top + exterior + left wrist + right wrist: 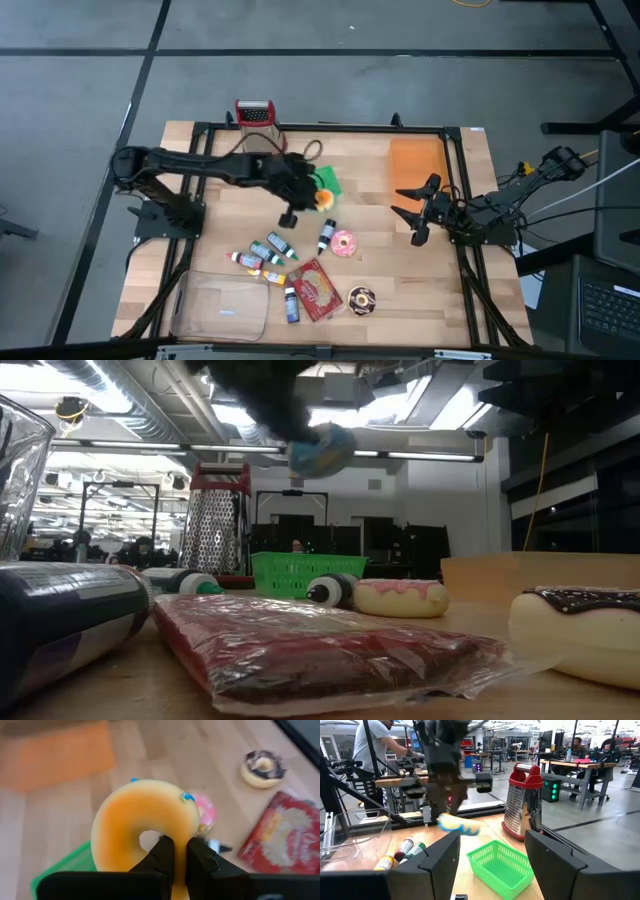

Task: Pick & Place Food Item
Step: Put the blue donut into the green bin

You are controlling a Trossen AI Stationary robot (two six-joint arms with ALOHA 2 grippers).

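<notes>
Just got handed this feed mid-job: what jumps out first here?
The left gripper is shut on an orange donut, holding it in the air by the green basket near the table's middle. Below it lie a pink donut, a chocolate donut, a red packet and several small bottles. The right gripper waits open beside the orange bin.
</notes>
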